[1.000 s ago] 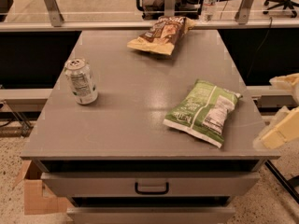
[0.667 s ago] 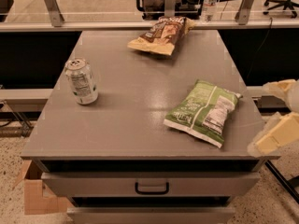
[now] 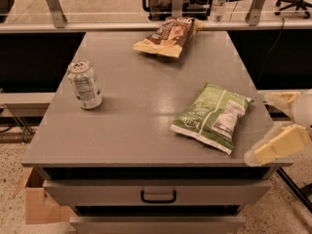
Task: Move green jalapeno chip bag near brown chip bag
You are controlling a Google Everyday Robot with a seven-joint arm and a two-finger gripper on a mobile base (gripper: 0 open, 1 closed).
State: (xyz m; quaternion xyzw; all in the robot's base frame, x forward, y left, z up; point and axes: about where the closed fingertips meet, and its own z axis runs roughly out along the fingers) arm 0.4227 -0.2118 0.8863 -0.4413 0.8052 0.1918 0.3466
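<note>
The green jalapeno chip bag [image 3: 212,117] lies flat on the right front part of the grey table [image 3: 136,116], its white nutrition label turned up. The brown chip bag [image 3: 168,36] lies at the far edge of the table, near the middle. My gripper [image 3: 273,128] comes in from the right edge of the view, just right of the green bag and near the table's front right corner. Its two pale fingers [image 3: 280,144] are spread apart and hold nothing. It does not touch the bag.
A silver soda can [image 3: 85,85] stands upright on the left side of the table. A drawer with a black handle [image 3: 158,197] is under the tabletop. A cardboard box [image 3: 36,204] sits on the floor at the lower left. A glass rail runs behind the table.
My gripper has moved left and inward from the right edge, closer to the green bag. The bags and the can have not moved.
</note>
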